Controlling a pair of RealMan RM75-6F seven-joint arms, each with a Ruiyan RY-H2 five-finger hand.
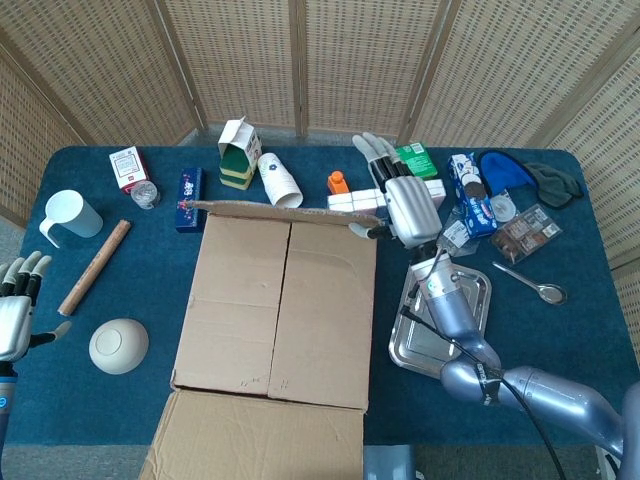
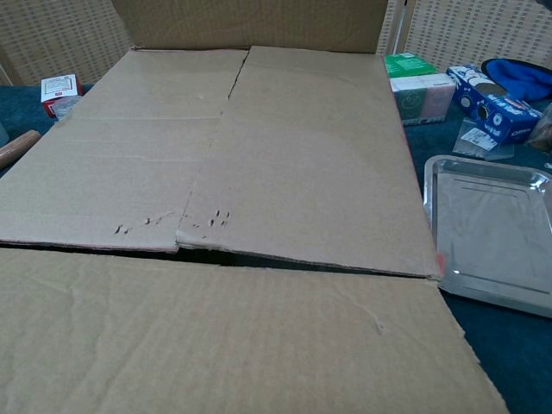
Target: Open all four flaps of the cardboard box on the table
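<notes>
While the right hand [image 1: 404,205], fingers extended, is propping the brown cardboard box's [image 1: 275,310] far flap [image 1: 285,207] upright mid-worktop, that flap risks pushing the white paper cup [image 1: 279,181] behind; the left hand [image 1: 17,305] is idling spread.

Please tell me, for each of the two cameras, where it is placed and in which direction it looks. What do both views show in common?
Head view: high above the near edge, looking down on the whole table; the left hand and right hand both show.
Chest view: low, near the table edge, looking forward across the box top toward the wicker screen; no hand shows.
Shared: the cardboard box, its raised far flap, the metal tray and the green packet.
</notes>
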